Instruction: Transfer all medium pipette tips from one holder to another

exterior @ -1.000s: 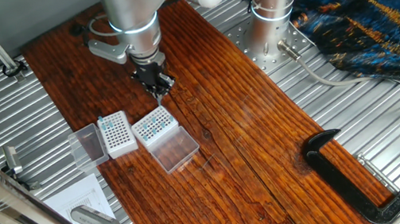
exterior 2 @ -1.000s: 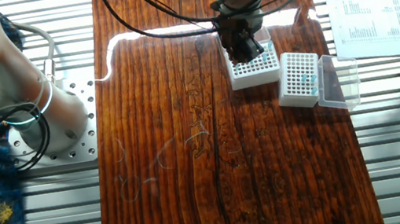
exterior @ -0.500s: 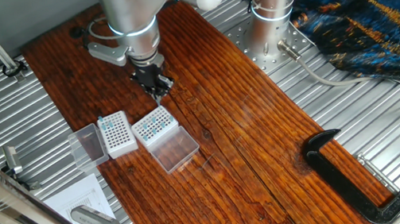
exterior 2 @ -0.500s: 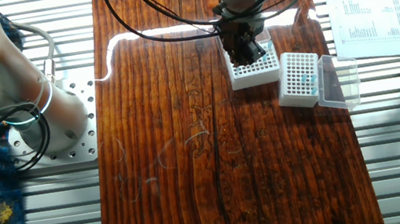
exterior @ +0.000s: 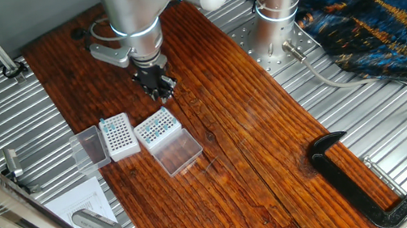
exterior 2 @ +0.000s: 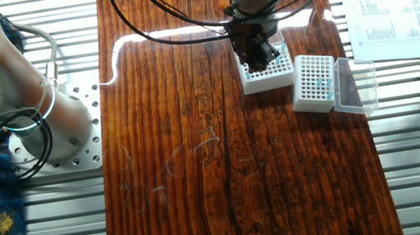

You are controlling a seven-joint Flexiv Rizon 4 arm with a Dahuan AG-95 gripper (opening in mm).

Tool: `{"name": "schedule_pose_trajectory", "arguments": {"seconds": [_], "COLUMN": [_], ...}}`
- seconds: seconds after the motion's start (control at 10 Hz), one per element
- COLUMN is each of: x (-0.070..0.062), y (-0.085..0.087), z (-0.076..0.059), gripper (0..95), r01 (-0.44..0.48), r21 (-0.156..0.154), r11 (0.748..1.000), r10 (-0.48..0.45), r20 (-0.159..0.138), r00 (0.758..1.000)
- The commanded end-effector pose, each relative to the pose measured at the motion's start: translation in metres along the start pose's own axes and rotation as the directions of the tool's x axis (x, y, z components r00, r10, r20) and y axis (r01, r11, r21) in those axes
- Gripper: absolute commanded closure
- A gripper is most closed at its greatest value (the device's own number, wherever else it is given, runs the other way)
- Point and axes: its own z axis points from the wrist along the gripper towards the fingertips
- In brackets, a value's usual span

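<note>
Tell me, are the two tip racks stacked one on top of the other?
No, the white-sided rack and the clear-sided rack sit side by side.

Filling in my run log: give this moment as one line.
gripper: above clear-sided rack, state unclear | white-sided rack: beside it, lid open

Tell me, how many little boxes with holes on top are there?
2. The white-sided rack sits nearer the table's edge; the clear-sided rack is beside it, below the gripper.
</note>
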Motion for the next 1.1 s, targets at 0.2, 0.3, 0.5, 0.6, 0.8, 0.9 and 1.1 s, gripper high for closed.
{"name": "schedule_pose_trajectory", "arguments": {"seconds": [0.2,0.3,0.5,0.6,0.8,0.9,1.1], "x": [-0.001,-0.002,-0.006,-0.013,-0.022,-0.025,-0.032], "y": [-0.001,-0.001,-0.004,-0.011,-0.017,-0.02,-0.027], "z": [0.0,-0.001,-0.002,0.0,0.001,0.002,0.005], "gripper": [76.0,76.0,76.0,76.0,76.0,76.0,76.0], "r01": [-0.011,-0.012,-0.012,-0.01,-0.022,-0.027,-0.05], "r21": [0.004,0.004,0.006,0.008,0.013,0.016,0.022], "r11": [1.0,1.0,1.0,1.0,1.0,1.0,0.999], "r10": [0.011,0.012,0.012,0.01,0.022,0.027,0.05], "r20": [-0.002,-0.002,-0.005,-0.006,-0.008,-0.009,-0.008], "r00": [1.0,1.0,1.0,1.0,1.0,1.0,0.999]}}
